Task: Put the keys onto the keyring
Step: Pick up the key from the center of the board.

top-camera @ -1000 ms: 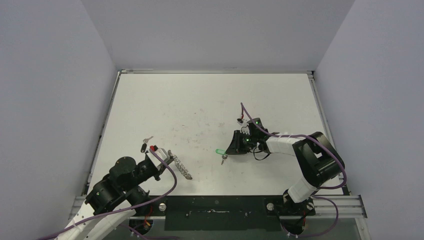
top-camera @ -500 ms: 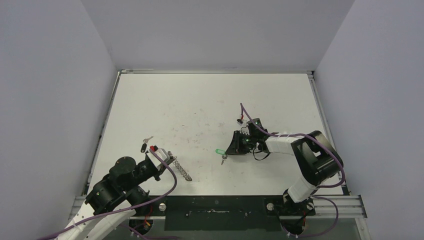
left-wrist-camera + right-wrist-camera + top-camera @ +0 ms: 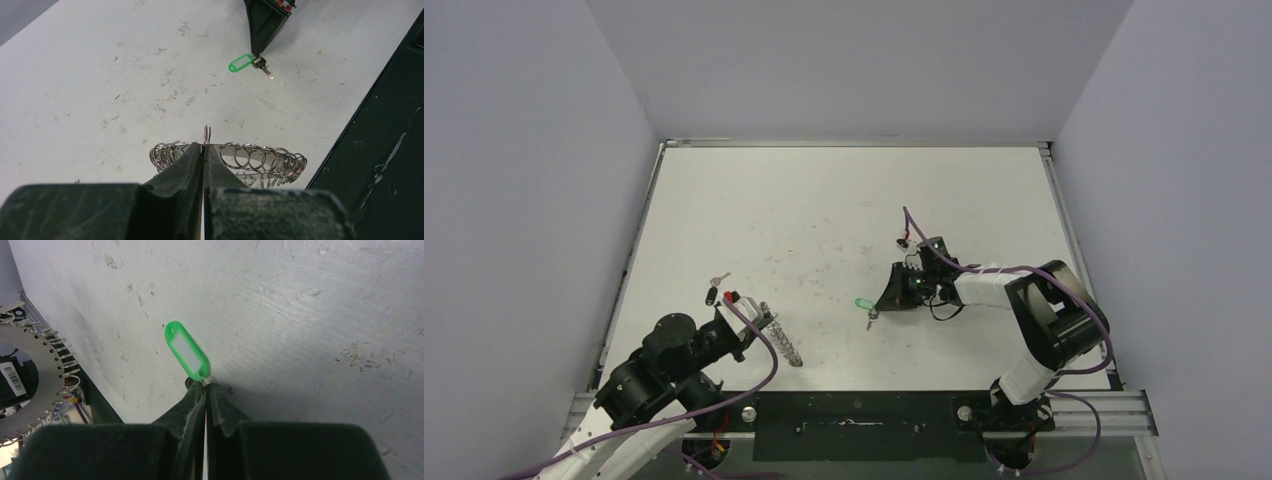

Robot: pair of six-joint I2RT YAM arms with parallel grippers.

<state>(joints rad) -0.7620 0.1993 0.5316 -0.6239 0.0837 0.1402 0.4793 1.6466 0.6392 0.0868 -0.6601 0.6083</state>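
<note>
Overhead, we see the left gripper (image 3: 758, 322) pressed together on the keyring (image 3: 785, 343), which it holds edge-on close to the near edge of the table (image 3: 844, 200). The right gripper (image 3: 876, 304) sits across to the right, its tips on the green-tagged key (image 3: 863, 303). One other key lies just beyond the left gripper.

From the left wrist, the fingers (image 3: 192, 160) clamp the hoop's rim; the hoop runs crosswise and the green tag lies ahead and to the right.

From the right wrist, the jaws are closed and seem to nip the small link at the tag's near end. The tag stretches away from the fingertips and the keyring stands off to the left. We judge the right arm must carry this key leftward to the hoop.
</note>
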